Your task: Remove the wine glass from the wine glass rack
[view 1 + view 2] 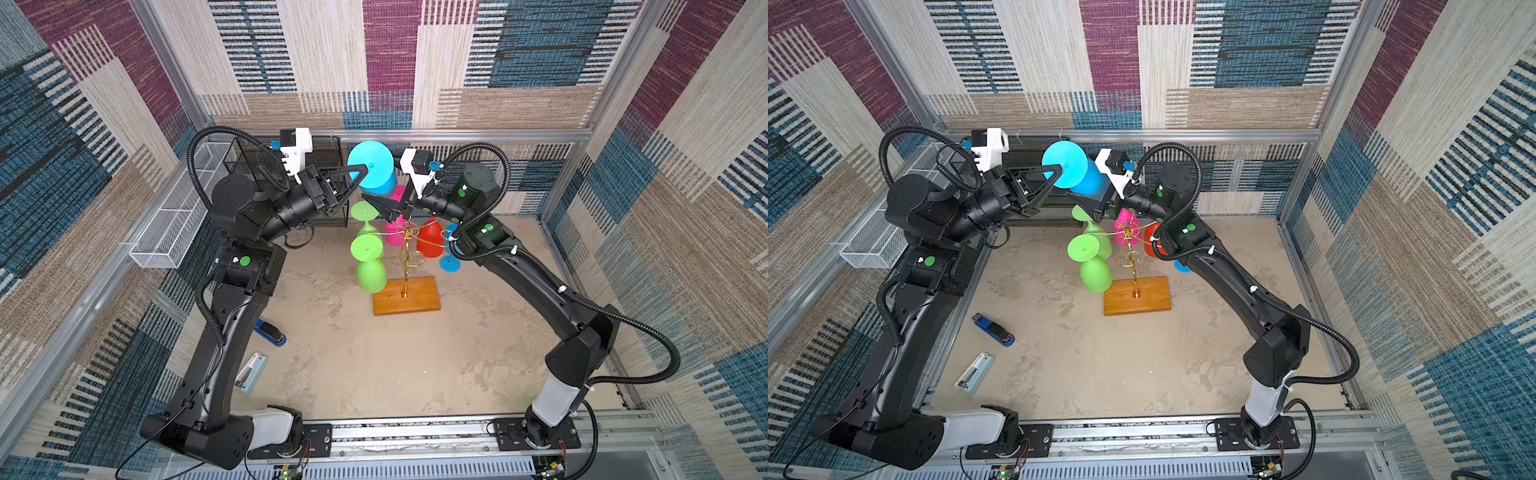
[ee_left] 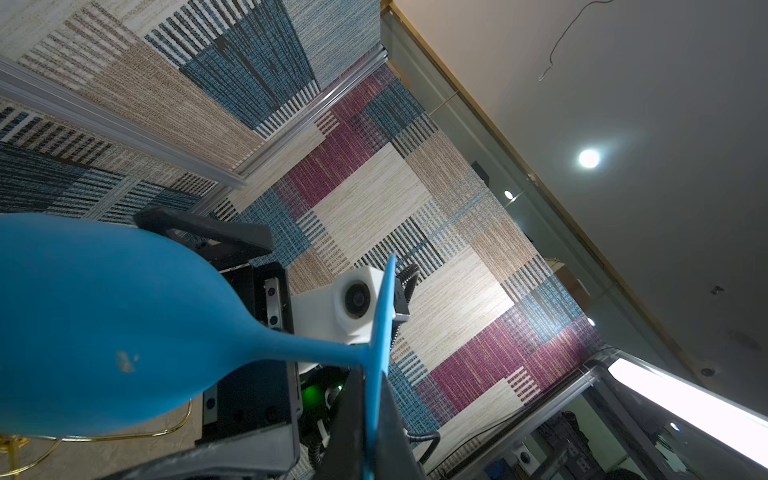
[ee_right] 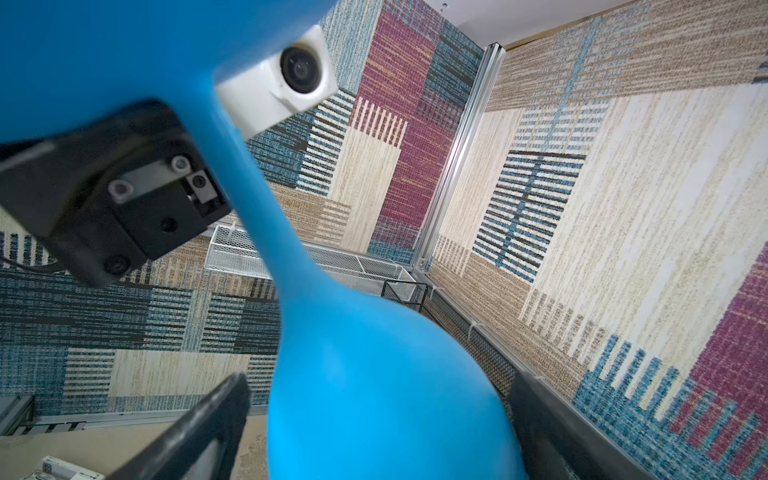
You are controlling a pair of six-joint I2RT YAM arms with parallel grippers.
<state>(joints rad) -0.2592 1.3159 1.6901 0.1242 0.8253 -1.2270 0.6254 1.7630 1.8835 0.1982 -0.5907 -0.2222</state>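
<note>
Because the left fingers (image 1: 364,168) are pinched shut on the foot of the blue glass (image 1: 374,156), the glass hangs foot-up and bowl-down, stem near upright, above and behind the rack (image 1: 409,296). The right fingers (image 3: 216,415) stand wide on either side of the bowl, possibly brushing it; they lie nearer the bowl.

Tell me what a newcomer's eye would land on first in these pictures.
A bright blue plastic wine glass, held high and upside down: the left pincer grips its foot while the open right pincer straddles its bowl. Below it stands the thin gold wire wine glass rack on an orange-brown wooden base, with green glasses, a pink glass and a red glass hanging on it.
</note>
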